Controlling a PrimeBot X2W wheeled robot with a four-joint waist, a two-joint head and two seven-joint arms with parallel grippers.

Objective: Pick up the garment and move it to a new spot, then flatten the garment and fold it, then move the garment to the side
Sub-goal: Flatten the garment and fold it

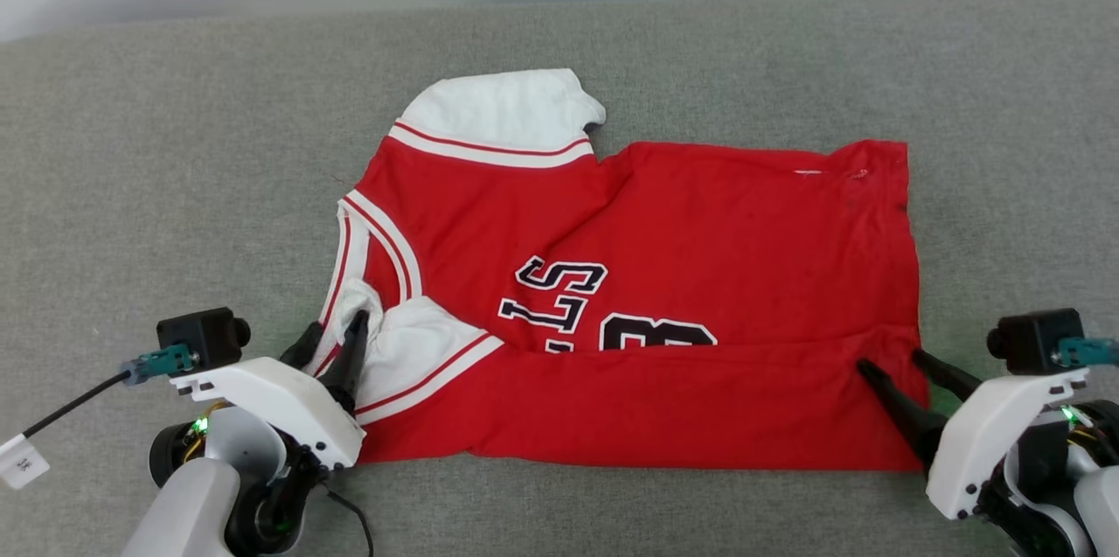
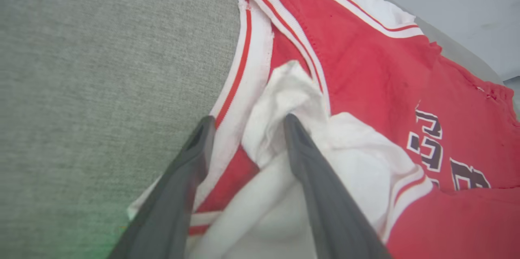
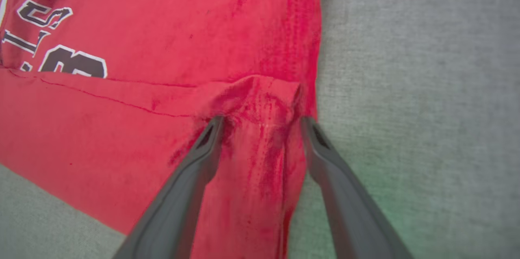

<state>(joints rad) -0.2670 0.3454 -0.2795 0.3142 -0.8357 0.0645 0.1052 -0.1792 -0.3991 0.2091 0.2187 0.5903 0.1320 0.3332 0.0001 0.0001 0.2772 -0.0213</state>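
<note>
The garment (image 1: 664, 216) is lying spread across the middle of the grey cloth-covered worktop (image 1: 175, 146), with its near edge (image 1: 656, 404) turned up over the lower half of the lettering. The folding step appears to be in hand, first fold laid. The left gripper (image 1: 335, 331) is sitting at the near-left white sleeve (image 2: 284, 88) and the right gripper (image 1: 890, 360) at the near-right hem corner (image 3: 264, 100). Both sets of fingers are standing spread, straddling cloth without pinching it. The next move is likely calling for both arms to lift clear and take fresh holds for a second fold.
</note>
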